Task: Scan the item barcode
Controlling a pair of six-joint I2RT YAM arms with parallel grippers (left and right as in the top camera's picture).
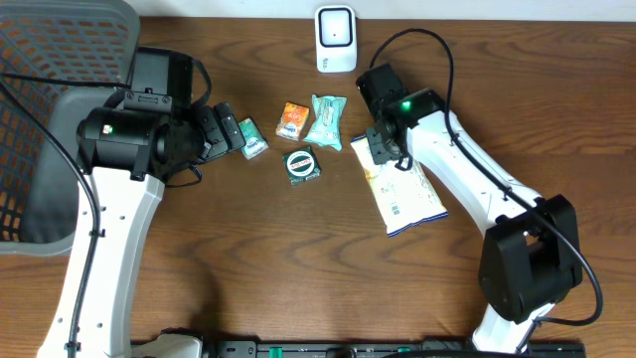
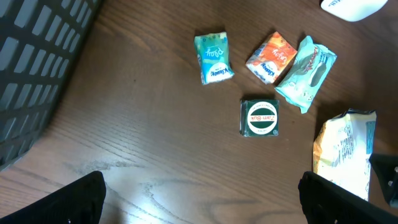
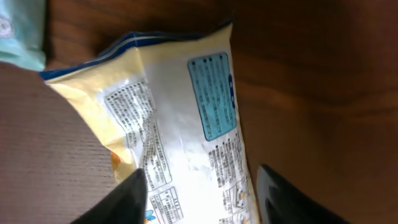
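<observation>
The left gripper (image 1: 231, 129) is wide open beside a small green packet (image 1: 252, 139). The yellow snack bag (image 1: 407, 199) lies flat, right of the Zam-Buk box (image 1: 302, 165). The right gripper (image 1: 383, 149) hovers above its top end.

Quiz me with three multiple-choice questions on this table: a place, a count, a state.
1. The yellow bag lies: A) under the right gripper B) in a bowl C) on a plate.
2. Small packs besides it: A) two B) four C) six.
3. The left gripper is: A) clamped on a pack B) open, empty C) holding the bag.
A: the fingers hover above it. B: teal pack, orange pack, mint packet, green box. B: its fingers stand wide, nothing between.
</observation>
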